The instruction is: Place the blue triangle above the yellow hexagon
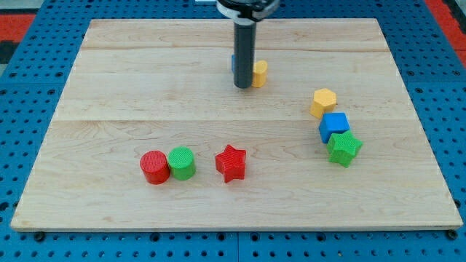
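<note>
My tip (242, 86) rests on the wooden board (131, 80) at top centre. A sliver of a blue block (234, 63) shows at the rod's left edge. The rod hides most of it, so its shape cannot be made out. A small yellow block (260, 73) sits right against the rod's right side, partly hidden, and its shape is unclear. The yellow hexagon (324, 102) lies at the view's right, well apart from my tip and lower than it.
A blue cube (334, 126) sits just below the yellow hexagon, with a green star (344, 148) touching its lower right. A red star (231, 162), a green cylinder (182, 163) and a red cylinder (154, 167) lie along the bottom, the two cylinders touching.
</note>
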{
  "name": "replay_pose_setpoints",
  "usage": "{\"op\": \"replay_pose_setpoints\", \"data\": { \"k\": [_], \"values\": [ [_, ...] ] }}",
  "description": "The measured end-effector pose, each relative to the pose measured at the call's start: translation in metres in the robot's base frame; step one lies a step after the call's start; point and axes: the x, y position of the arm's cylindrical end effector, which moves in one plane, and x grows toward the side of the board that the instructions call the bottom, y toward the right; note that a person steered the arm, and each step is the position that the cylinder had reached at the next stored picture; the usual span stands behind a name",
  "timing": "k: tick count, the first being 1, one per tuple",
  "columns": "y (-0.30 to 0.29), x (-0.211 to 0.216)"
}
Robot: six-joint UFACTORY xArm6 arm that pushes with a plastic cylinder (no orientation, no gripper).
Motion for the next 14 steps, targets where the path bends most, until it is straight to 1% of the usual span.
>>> {"op": "replay_pose_setpoints", "data": {
  "k": [1,2,3,6,7,9,10,12,13,14],
  "values": [
    [-0.023,-0.022],
    [-0.069,-0.031],
    [-0.072,-0.049],
    [0.041,-0.056],
    [0.063,-0.062],
    [0.077,-0.062],
    [0.095,-0.062],
    [0.110,-0.044],
    [0.129,-0.044],
    [0.144,-0.026]
  ]
}}
